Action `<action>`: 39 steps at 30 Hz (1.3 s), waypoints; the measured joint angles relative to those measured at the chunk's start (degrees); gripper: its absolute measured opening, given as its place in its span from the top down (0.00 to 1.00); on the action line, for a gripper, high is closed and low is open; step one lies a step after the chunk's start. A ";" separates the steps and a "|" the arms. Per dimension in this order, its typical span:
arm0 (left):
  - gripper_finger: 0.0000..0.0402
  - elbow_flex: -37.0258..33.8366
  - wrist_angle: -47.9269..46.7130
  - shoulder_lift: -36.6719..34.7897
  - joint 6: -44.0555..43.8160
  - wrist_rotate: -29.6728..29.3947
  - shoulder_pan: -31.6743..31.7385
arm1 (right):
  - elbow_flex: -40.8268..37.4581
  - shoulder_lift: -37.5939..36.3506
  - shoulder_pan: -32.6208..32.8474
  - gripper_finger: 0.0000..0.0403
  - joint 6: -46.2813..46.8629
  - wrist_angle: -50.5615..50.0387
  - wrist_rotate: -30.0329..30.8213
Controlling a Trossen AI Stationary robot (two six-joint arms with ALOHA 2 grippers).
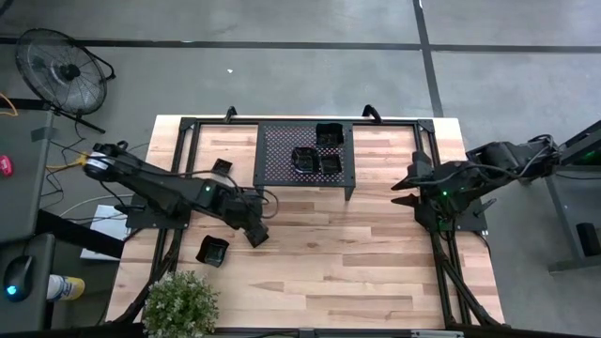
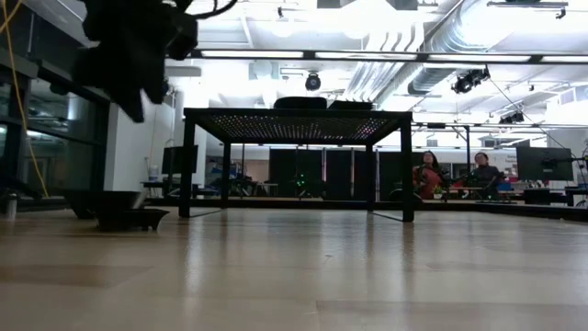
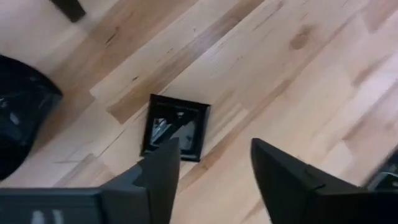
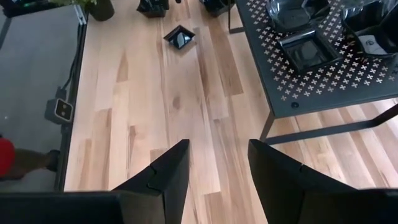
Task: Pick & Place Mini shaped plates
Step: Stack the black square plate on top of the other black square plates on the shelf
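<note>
Past my left gripper [image 3: 214, 168], its fingers [image 3: 163, 171] spread and holding nothing, I see a small square black plate [image 3: 174, 127] lying flat on the wooden table [image 3: 298, 74], just beyond one fingertip. A rounded black dish [image 3: 22, 118] sits off to the side.

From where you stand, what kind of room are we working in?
Probably an open lab or workshop, not a home. The wooden table stands on a bare concrete floor beside a floor fan, exposed ducts run along the ceiling, and people sit at monitors behind.
</note>
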 joint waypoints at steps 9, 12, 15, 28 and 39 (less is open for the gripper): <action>0.45 0.02 -3.92 3.84 -5.67 -1.26 0.02 | 0.00 -0.09 -0.02 0.61 -1.02 -0.69 -2.12; 0.45 0.02 -4.06 5.67 -7.17 -0.28 0.00 | 0.00 -0.30 -0.01 0.61 -1.34 -0.69 -2.62; 0.45 0.02 -5.56 7.75 -7.40 1.07 0.00 | 0.00 -0.30 0.00 0.61 -1.36 -0.86 -3.09; 0.45 0.07 -4.17 15.91 -5.15 2.86 0.39 | 0.00 -0.18 -0.02 0.61 -2.09 -0.99 -3.48; 0.45 -0.11 -4.21 18.86 0.61 4.74 4.01 | 0.02 0.26 -0.02 0.61 -1.55 -0.55 -4.42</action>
